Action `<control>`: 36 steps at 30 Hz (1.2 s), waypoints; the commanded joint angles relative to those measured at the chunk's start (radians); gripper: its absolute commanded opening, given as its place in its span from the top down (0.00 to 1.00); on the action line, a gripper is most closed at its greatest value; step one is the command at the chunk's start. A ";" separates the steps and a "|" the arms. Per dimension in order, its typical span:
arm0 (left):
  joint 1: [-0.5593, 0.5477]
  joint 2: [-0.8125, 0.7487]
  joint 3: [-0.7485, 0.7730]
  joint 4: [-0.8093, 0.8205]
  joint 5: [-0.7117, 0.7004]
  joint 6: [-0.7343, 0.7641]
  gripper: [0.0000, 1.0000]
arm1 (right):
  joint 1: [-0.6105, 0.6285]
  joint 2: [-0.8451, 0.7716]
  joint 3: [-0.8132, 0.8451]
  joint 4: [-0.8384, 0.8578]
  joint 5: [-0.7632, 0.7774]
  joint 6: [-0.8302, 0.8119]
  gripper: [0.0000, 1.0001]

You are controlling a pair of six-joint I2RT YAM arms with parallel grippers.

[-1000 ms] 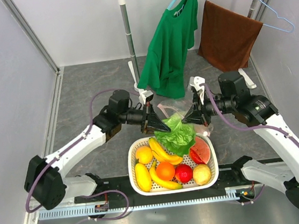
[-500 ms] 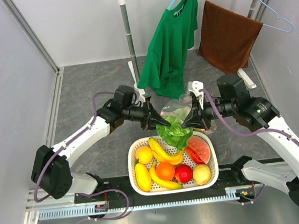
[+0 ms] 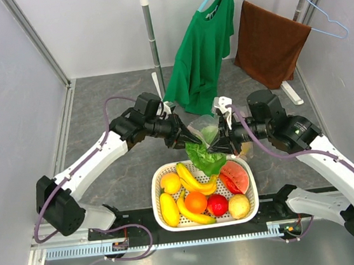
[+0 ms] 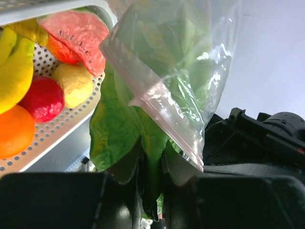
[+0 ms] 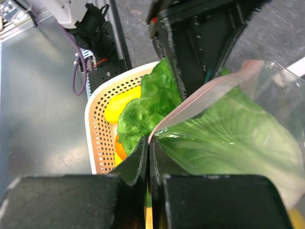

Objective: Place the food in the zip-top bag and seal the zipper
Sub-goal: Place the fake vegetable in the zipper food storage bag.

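Above the far rim of the white basket [image 3: 154, 199] hangs the zip-top bag [image 3: 203, 128], with the lettuce [image 3: 205, 158] half inside and leaves trailing out. The left gripper [image 4: 151, 162] pinches a lettuce leaf, fingers nearly together. The right gripper [image 5: 148, 152] is clamped tight on the zipper [image 5: 205, 95].

A robot lab, set up as a test cell — white panel walls [image 3: 6, 94] framed by aluminium posts [image 3: 38, 46] close in a grey table [image 3: 102, 96]. Two white arms [image 3: 94, 162] are bolted to a slotted rail [image 3: 176, 240] at its near edge. The props are staged household stuff — a basket [image 3: 255, 194] of toy fruit [image 3: 196, 202], and a shirt [image 3: 202, 46] and towel [image 3: 269, 42] hung on a rack [image 3: 151, 39].
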 commanded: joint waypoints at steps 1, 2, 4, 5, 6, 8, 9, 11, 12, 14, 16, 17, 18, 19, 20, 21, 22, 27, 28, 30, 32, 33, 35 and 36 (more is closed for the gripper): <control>-0.037 -0.073 0.005 0.039 -0.120 0.088 0.96 | 0.017 -0.031 0.029 0.061 0.041 0.097 0.92; -0.046 -0.079 0.002 0.043 -0.130 0.088 0.96 | 0.017 -0.041 0.019 0.055 0.040 0.102 0.87; -0.063 -0.075 -0.016 0.061 -0.136 0.067 0.98 | 0.020 -0.055 -0.010 0.054 0.046 0.102 0.85; -0.063 -0.059 -0.021 0.062 -0.134 0.047 0.98 | 0.022 -0.067 -0.017 0.048 0.053 0.095 0.79; -0.061 -0.049 -0.029 0.066 -0.125 0.036 0.98 | 0.023 -0.072 -0.022 0.041 0.056 0.084 0.73; -0.061 -0.030 -0.044 0.070 -0.113 0.007 0.98 | 0.026 -0.074 -0.027 0.017 0.055 0.069 0.64; -0.061 -0.015 -0.055 0.096 -0.096 -0.004 0.98 | 0.026 -0.072 -0.028 0.009 0.052 0.035 0.61; -0.061 -0.004 -0.056 0.119 -0.096 -0.028 0.98 | 0.026 -0.075 -0.033 -0.011 0.047 0.006 0.51; -0.060 0.010 -0.056 0.142 -0.098 -0.035 0.98 | 0.026 -0.075 -0.036 -0.018 0.038 -0.005 0.50; -0.060 0.025 -0.050 0.151 -0.096 -0.041 0.97 | 0.026 -0.074 -0.040 -0.031 0.038 -0.030 0.45; -0.057 0.041 -0.038 0.158 -0.098 -0.041 0.97 | 0.026 -0.071 -0.044 -0.043 0.041 -0.045 0.44; -0.055 0.045 -0.036 0.159 -0.099 -0.047 0.97 | 0.026 -0.069 -0.044 -0.045 0.053 -0.053 0.43; -0.054 0.047 -0.041 0.170 -0.093 -0.053 0.97 | 0.028 -0.067 -0.042 -0.043 0.070 -0.066 0.43; -0.054 0.050 -0.045 0.179 -0.084 -0.067 0.97 | 0.028 -0.067 -0.043 -0.042 0.114 -0.076 0.42; -0.054 0.048 -0.047 0.185 -0.075 -0.073 0.96 | 0.029 -0.067 -0.042 -0.042 0.138 -0.091 0.42; -0.054 0.048 -0.052 0.193 -0.058 -0.079 0.96 | 0.032 -0.067 -0.040 -0.040 0.159 -0.106 0.42; -0.054 0.050 -0.053 0.203 -0.056 -0.088 0.96 | 0.032 -0.067 -0.042 -0.031 0.182 -0.111 0.42; -0.054 0.048 -0.067 0.243 -0.035 -0.128 0.93 | 0.049 -0.055 -0.040 -0.029 0.236 -0.131 0.50; -0.054 0.048 -0.069 0.245 -0.036 -0.136 0.93 | 0.052 -0.055 -0.043 -0.025 0.245 -0.137 0.59; -0.054 0.045 -0.072 0.254 -0.036 -0.139 0.91 | 0.060 -0.057 -0.040 -0.015 0.286 -0.137 0.78; -0.054 0.039 -0.076 0.262 -0.036 -0.131 0.87 | 0.061 -0.058 -0.036 0.000 0.320 -0.132 0.99; -0.054 0.034 -0.079 0.265 -0.036 -0.125 0.84 | 0.061 -0.060 -0.028 0.007 0.360 -0.126 1.00; -0.046 0.021 -0.101 0.279 -0.036 -0.107 0.73 | 0.061 -0.060 -0.017 0.012 0.386 -0.114 1.00; -0.040 0.005 -0.113 0.288 -0.035 -0.095 0.68 | 0.061 -0.063 -0.005 0.012 0.403 -0.108 1.00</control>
